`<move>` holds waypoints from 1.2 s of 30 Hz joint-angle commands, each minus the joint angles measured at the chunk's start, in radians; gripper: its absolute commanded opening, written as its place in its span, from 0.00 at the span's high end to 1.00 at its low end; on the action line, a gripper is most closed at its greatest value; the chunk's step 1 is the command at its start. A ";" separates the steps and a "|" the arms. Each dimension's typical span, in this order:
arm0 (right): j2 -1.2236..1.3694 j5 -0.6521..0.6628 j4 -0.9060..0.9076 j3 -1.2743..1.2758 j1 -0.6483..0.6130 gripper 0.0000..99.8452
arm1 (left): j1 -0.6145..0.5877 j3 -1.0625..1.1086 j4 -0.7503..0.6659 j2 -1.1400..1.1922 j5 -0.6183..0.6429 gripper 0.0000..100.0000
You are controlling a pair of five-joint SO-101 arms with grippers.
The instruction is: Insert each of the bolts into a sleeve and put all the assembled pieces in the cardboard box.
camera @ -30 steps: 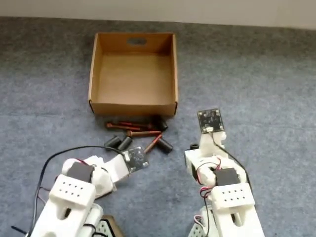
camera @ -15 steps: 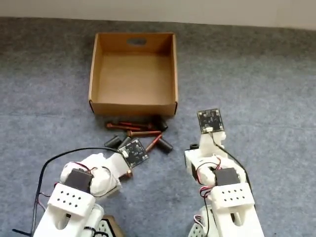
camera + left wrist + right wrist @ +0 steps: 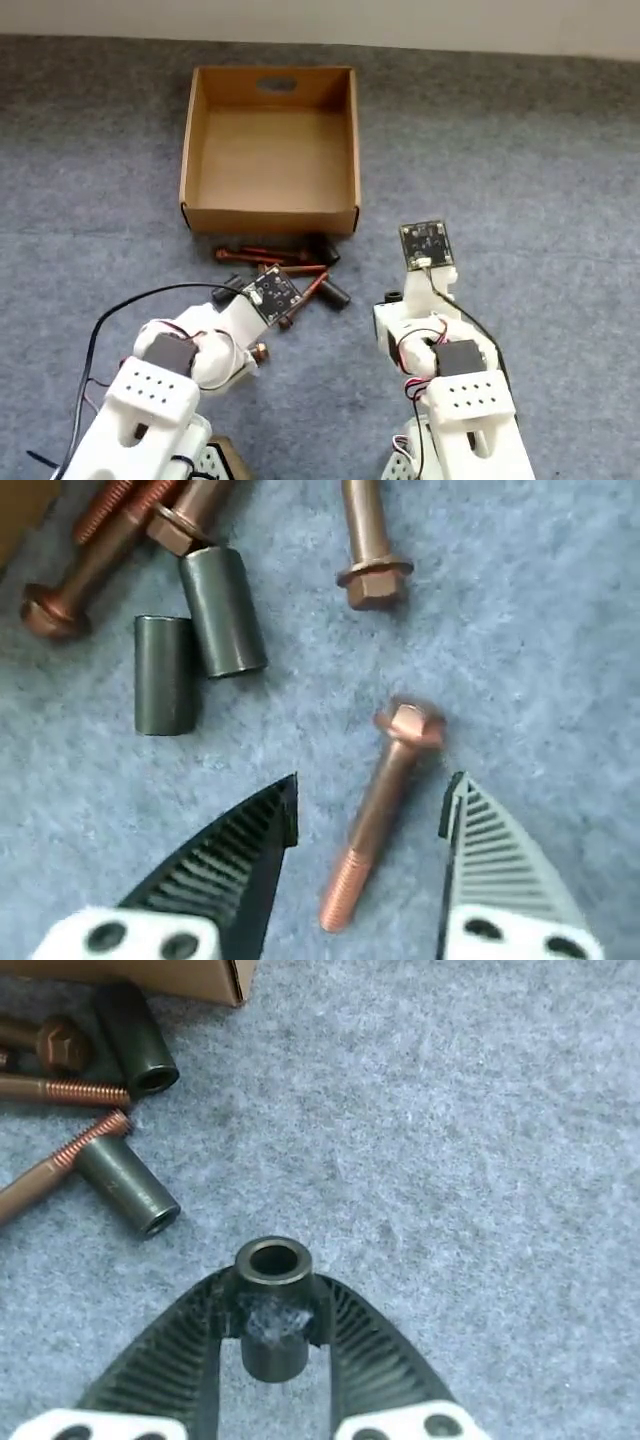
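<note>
My left gripper (image 3: 372, 790) is open and straddles a copper bolt (image 3: 380, 810) lying on the grey carpet, without touching it. Two black sleeves (image 3: 222, 610) lie side by side just beyond it, and more bolts (image 3: 370, 540) lie past them. My right gripper (image 3: 272, 1290) is shut on a black sleeve (image 3: 272, 1260), its bore facing the camera, just above the carpet. In the high view the cardboard box (image 3: 196, 150) stands open at the back, and the loose bolts and sleeves (image 3: 285, 268) are clustered in front of it.
Two more sleeves (image 3: 135, 1035) and threaded bolt ends (image 3: 70, 1090) lie beside the box corner (image 3: 200, 978) in the right wrist view. The left arm (image 3: 200, 355) leans in over the cluster. The right arm (image 3: 440, 350) sits to its right. A black cable (image 3: 150, 300) loops by the left arm.
The left arm has swung forward and right, so its wrist is now over the near edge of the cluster. The right arm and the sleeve it holds have stayed still.
</note>
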 commanded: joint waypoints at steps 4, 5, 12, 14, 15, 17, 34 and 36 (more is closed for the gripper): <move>-0.013 -0.012 -0.019 0.002 -0.005 0.99 | 0.044 -0.131 -0.074 0.266 0.006 0.77; -0.013 -0.012 -0.019 0.002 -0.005 0.99 | 0.044 -0.151 -0.074 0.288 0.006 0.77; -0.013 -0.012 -0.021 0.002 -0.005 0.99 | 0.045 -0.182 -0.069 0.318 0.006 0.77; -0.013 -0.012 -0.021 0.002 -0.005 0.99 | 0.045 -0.162 -0.072 0.318 0.003 0.77; -0.013 -0.012 -0.021 0.002 -0.005 0.99 | 0.045 -0.154 -0.074 0.318 0.003 0.78; -0.013 -0.012 -0.021 0.002 -0.005 0.99 | 0.045 -0.145 -0.074 0.318 0.003 0.87; -0.022 -0.012 -0.039 0.002 -0.005 0.99 | 0.042 -0.526 0.203 0.311 0.173 0.99; -0.059 -0.014 -0.038 0.004 -0.005 0.99 | 0.044 -0.591 0.229 0.311 0.206 0.99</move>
